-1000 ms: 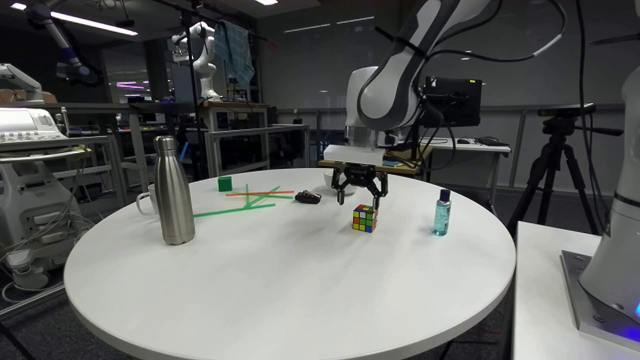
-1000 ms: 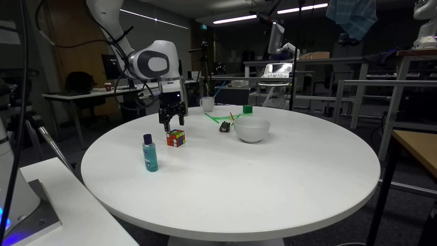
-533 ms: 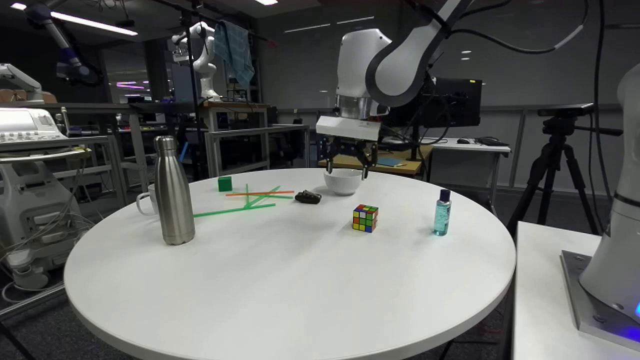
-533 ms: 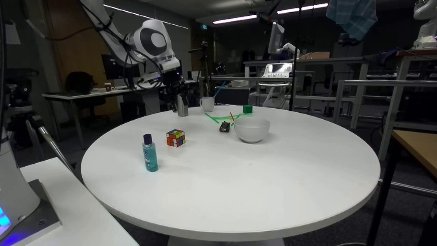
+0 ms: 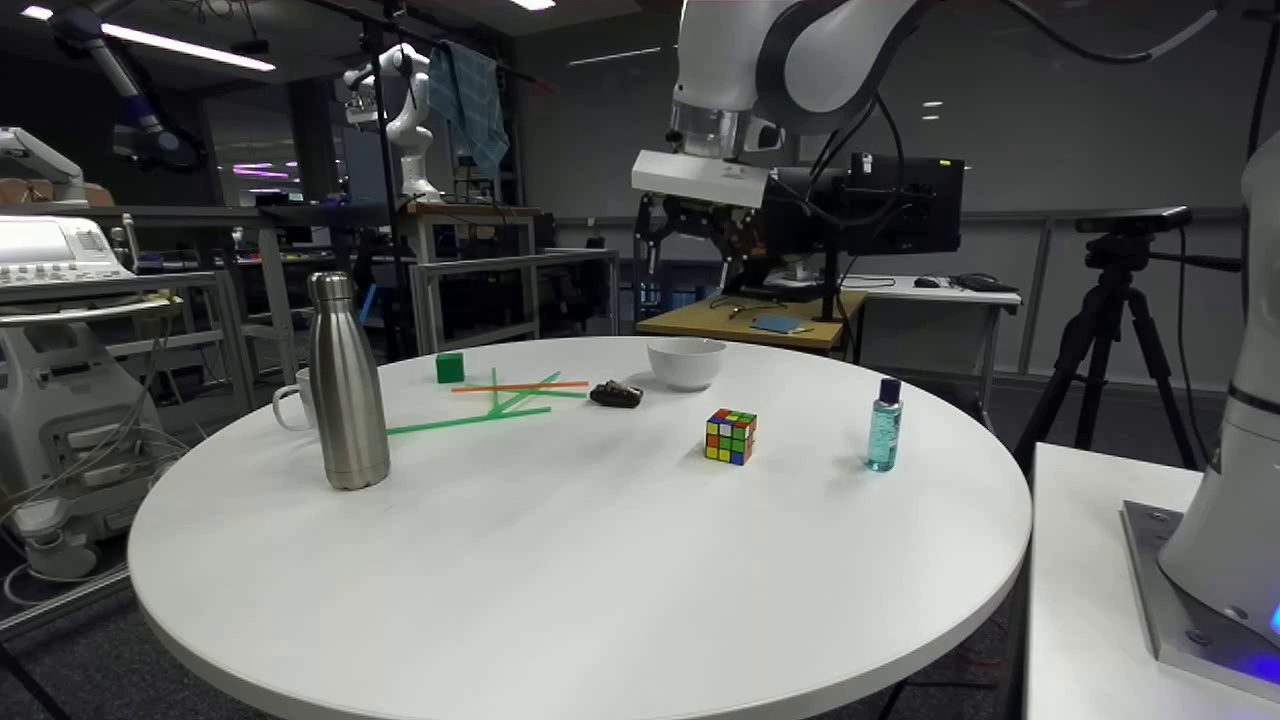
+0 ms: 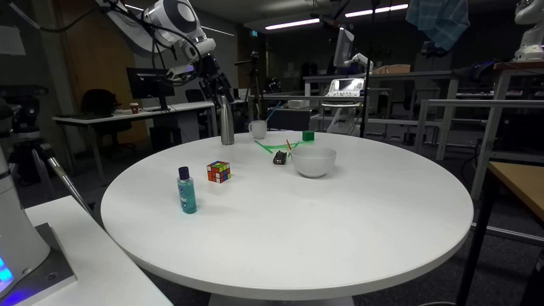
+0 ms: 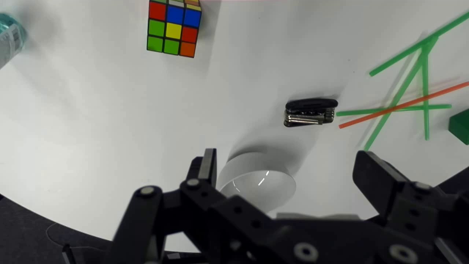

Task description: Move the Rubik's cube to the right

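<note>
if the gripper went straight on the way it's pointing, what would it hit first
Probably the white tabletop, between the Rubik's cube and the black folding tool. The open gripper is tilted and depth is unclear, so it might clip that tool or the white bowl.

Both exterior views look low across the round table (image 5: 560,580), facing inward from roughly opposite sides just beyond its edge: in an exterior view the robot's base (image 5: 1228,525) stands near four o'clock, and in an exterior view the robot's base (image 6: 21,238) stands near eight. The wrist view looks down from closer in, sharing with both the puzzle cube (image 7: 173,31) at eleven o'clock and the bowl (image 7: 262,179) at five.
</note>
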{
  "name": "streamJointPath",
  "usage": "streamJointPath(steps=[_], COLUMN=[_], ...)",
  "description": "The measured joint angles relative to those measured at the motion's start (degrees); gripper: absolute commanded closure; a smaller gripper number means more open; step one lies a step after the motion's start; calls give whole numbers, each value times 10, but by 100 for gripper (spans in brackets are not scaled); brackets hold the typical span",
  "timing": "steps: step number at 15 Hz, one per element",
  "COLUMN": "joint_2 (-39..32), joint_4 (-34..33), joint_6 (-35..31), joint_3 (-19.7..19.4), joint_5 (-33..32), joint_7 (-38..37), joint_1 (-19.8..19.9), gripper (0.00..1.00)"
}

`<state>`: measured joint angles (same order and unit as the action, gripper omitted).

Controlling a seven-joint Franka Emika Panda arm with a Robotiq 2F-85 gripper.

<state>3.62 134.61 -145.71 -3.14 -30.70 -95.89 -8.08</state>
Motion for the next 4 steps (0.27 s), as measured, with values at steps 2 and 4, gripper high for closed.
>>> streamJointPath(steps=[2, 4], joint_2=[20, 37], joint_4=[0, 0], joint_6=[9, 18], joint_3=[17, 33], joint_5=[-15, -29], joint_7=[-1, -1], joint_1=[16, 31], gripper=[0, 0])
